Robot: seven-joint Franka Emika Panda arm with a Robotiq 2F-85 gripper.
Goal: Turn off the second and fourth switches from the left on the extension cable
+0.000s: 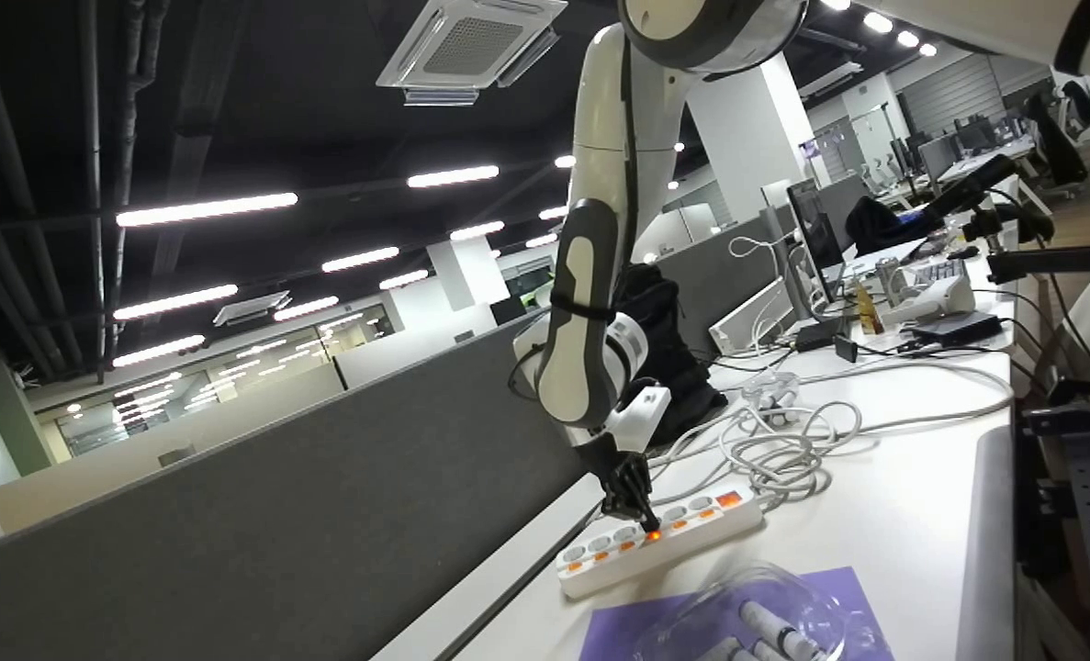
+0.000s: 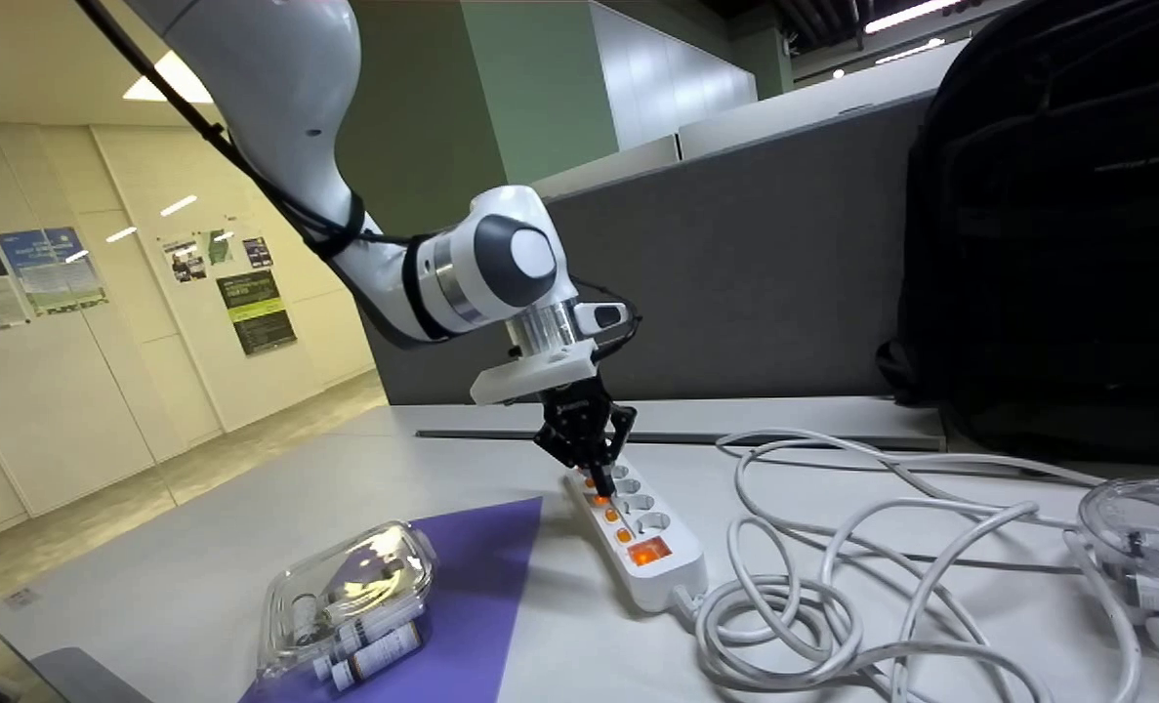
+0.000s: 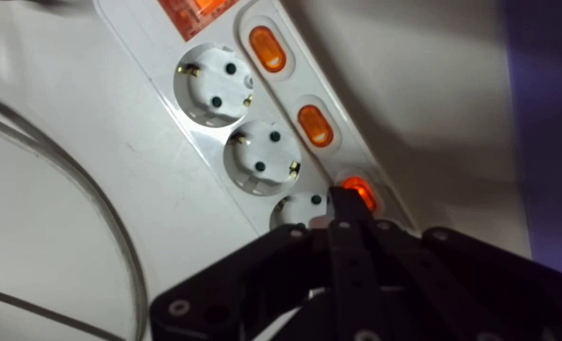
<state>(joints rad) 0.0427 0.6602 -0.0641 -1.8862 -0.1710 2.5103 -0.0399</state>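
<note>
The white extension cable strip [image 1: 682, 543] lies on the table with a row of orange switches, in both exterior views [image 2: 657, 584]. My gripper [image 1: 649, 525] is shut and empty, pointing down at the strip; it also shows in an exterior view [image 2: 601, 483]. In the wrist view its joined fingertips [image 3: 349, 201] overlap the edge of a brightly lit switch [image 3: 362, 193], fourth from the left in an exterior view [image 1: 655, 535]. I cannot tell whether they touch it. The second switch [image 1: 601, 557] shows no bright glow. Two neighbouring switches [image 3: 315, 125] look unlit. The larger main switch [image 1: 729, 499] glows orange.
Coiled grey cable [image 2: 794, 625] lies beside the strip's end. A purple sheet [image 2: 486, 586] with a clear container of tubes [image 2: 345, 605] is in front. A grey partition [image 1: 324, 514] and black backpack [image 1: 664, 349] stand behind. Another clear container [image 2: 1150, 547] stands beyond the cable.
</note>
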